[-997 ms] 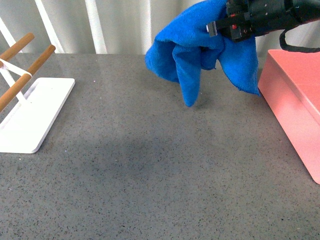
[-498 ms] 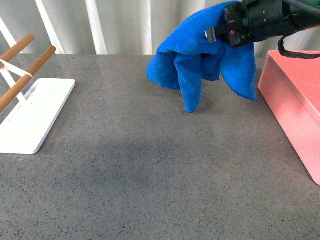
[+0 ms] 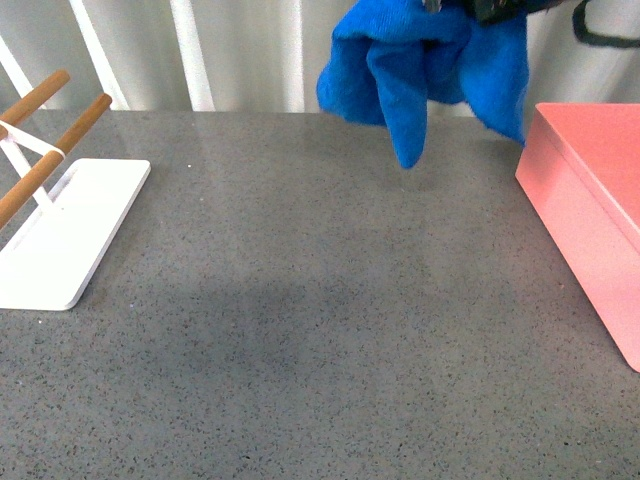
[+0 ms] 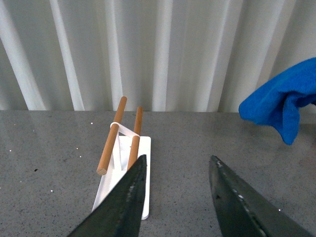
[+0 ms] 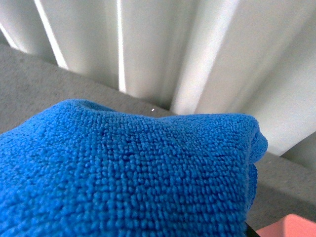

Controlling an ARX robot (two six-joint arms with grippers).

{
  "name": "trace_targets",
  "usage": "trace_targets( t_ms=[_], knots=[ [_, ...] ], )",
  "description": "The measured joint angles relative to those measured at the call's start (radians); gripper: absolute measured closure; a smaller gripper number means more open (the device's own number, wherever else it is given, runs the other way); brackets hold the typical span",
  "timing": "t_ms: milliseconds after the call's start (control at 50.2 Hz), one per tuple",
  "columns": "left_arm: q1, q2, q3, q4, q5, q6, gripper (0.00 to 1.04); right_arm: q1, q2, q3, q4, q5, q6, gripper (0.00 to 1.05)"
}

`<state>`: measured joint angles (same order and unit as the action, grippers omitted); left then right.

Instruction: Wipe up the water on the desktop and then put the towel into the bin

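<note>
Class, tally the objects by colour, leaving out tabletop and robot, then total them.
Blue: 1, the soft blue terry towel
Pink: 1, the rectangular pink plastic bin
White: 1, the white rack with wooden bars
Total: 3

The left gripper (image 4: 177,159) has two long fingers (image 4: 123,202) of dark charcoal, almost black, with a matt and faintly scuffed surface. Each is a flat blade, broad at the root and narrowing to a blunt tip, and its bevelled inner edge catches paler light. Of the right arm (image 3: 505,8), only a black sliver of housing shows above the far edge of the desktop (image 3: 300,300), toward its right corner. A small grey block sits at its end. A thin black cable (image 3: 600,41) loops beside it.
</note>
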<state>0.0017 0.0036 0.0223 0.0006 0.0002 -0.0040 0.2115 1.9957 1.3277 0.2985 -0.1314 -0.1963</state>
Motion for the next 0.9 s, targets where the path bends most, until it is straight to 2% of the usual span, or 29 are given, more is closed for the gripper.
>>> trace_targets(
  t_ms=[40,159,319,498,897],
  knots=[
    [0.0,0.0,0.0,0.0,0.0,0.0,0.49,-0.014,-0.013,0.021,-0.005,0.013,-0.008,1.01],
    [0.0,0.0,0.0,0.0,0.0,0.0,0.32,-0.045,-0.057,0.043,-0.013,0.065,-0.027,1.01],
    [0.0,0.0,0.0,0.0,0.0,0.0,0.06,-0.1,-0.153,0.018,0.035,0.159,-0.077,1.01],
    [0.0,0.0,0.0,0.0,0.0,0.0,0.07,-0.171,-0.245,-0.063,0.081,0.217,-0.104,1.01],
    [0.0,0.0,0.0,0.0,0.0,0.0,0.07,-0.333,-0.264,-0.232,0.061,0.25,-0.041,1.01]
  ],
)
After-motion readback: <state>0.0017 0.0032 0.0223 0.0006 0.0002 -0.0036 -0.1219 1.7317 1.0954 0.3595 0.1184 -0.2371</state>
